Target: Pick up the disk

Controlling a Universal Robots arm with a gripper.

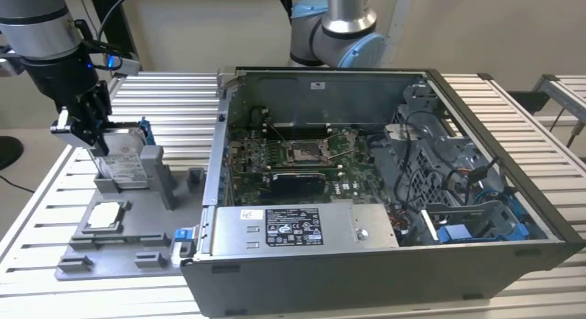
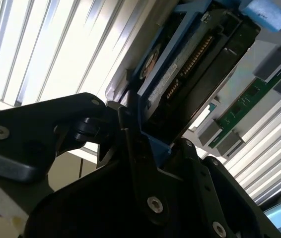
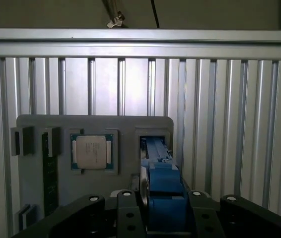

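Claw (image 1: 90,135) clenched on disk (image 1: 126,158). First wrist view: fingers (image 3: 130,213) either side of disk's blue caddy. Disk upright on edge in slot of grey fixture plate (image 1: 137,245), at exterior view's left, beside open computer case (image 1: 366,285). Square chip (image 1: 103,216) flat on same plate, near disk. Plate on slatted surface (image 1: 37,195).

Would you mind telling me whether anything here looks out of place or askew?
Nothing stands out. The disk stands on edge in its grey holder with the end effector closed on it. The chip lies flat in its recess beside the open computer case.
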